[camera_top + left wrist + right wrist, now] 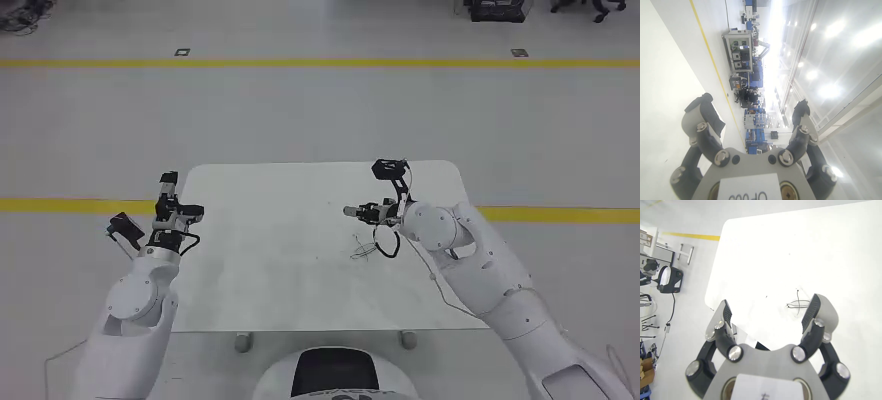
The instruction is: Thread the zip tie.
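Observation:
A few thin black zip ties [363, 246] lie crossed on the white table [270, 270], right of its middle. In the right wrist view the zip ties [797, 304] rest on the table [772, 256] just beside one fingertip. My right gripper [352, 211] hovers above the table, slightly beyond the ties; its own view shows the right gripper [770, 300] open with nothing between the fingers. My left gripper [168, 182] is held at the table's left edge, far from the ties. The left gripper [754, 102] is open and empty, pointing out at the room.
The table's rounded corner and edge [715, 262] lie near the left gripper, with bare floor beyond. A black-and-white device [668, 279] with a cable sits on the floor. Yellow floor lines [300, 63] run past the table.

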